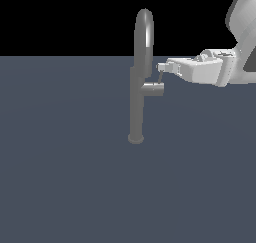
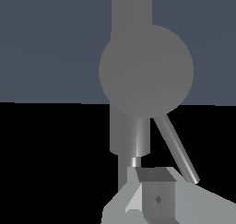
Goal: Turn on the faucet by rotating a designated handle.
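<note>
The gripper (image 1: 161, 67) reaches in level from the 3 o'clock side of the exterior view, its white body horizontal and its fingertips at the top of the handle (image 1: 160, 77). In the wrist view the gripper (image 2: 154, 181) shows one fingertip block close to the camera, with the handle (image 2: 177, 149) running slantwise beside it and its tip touching or all but touching the finger. Whether the claw is clenched on the rod or merely set against it cannot be told from either view; only one finger is plainly seen.

The handle is a thin short rod rising from a stubby cylinder that juts toward 3 o'clock from the column of the faucet (image 1: 136, 104). The faucet stands near the middle of the exterior view, its round base below and its arched spout above.

Judgement: the step in hand is engaging and turning the handle. To do it well, the finger should bear on the rod near its free end, where leverage is greatest, and the push should follow an arc about the stub's axis, not a straight line, lest the thin rod slip off the fingertip. Contact should be confirmed before force is applied.

Beyond, the floor (image 1: 65, 187) is a flat, plain slate-blue plane. Behind it the background is black and featureless.
</note>
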`<state>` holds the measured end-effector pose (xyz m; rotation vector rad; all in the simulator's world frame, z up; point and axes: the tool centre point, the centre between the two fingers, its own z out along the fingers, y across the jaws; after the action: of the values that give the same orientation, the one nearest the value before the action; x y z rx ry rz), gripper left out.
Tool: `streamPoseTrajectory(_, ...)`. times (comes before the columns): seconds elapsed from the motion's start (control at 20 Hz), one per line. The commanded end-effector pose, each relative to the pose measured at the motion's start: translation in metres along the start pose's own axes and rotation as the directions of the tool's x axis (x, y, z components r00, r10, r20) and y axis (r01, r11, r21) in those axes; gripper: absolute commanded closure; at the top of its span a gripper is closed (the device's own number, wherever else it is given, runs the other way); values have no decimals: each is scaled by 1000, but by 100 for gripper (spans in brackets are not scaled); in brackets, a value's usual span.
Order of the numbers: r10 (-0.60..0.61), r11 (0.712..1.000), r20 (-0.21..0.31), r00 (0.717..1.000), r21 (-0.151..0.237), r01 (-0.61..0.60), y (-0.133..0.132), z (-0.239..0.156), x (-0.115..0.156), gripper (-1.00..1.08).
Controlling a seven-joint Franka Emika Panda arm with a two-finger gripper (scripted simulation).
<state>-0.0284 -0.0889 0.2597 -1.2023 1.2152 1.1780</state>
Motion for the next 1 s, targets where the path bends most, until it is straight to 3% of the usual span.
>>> streamPoseTrajectory(0.0,10,1000,6,1000,-6,-10,10,0,1,108)
streamPoseTrajectory(0.05,0,1000,1,1000,-1,0,3,0,-1,108)
streamPoseTrajectory(0.5,9,1000,6,1000,-6,-9,37,0,17,108)
streamPoseTrajectory(0.6,-9,1000,0,1000,-3,9,28,0,9,108)
streamPoseTrajectory(0.95,8,1000,6,1000,-6,-8,53,0,43,108)
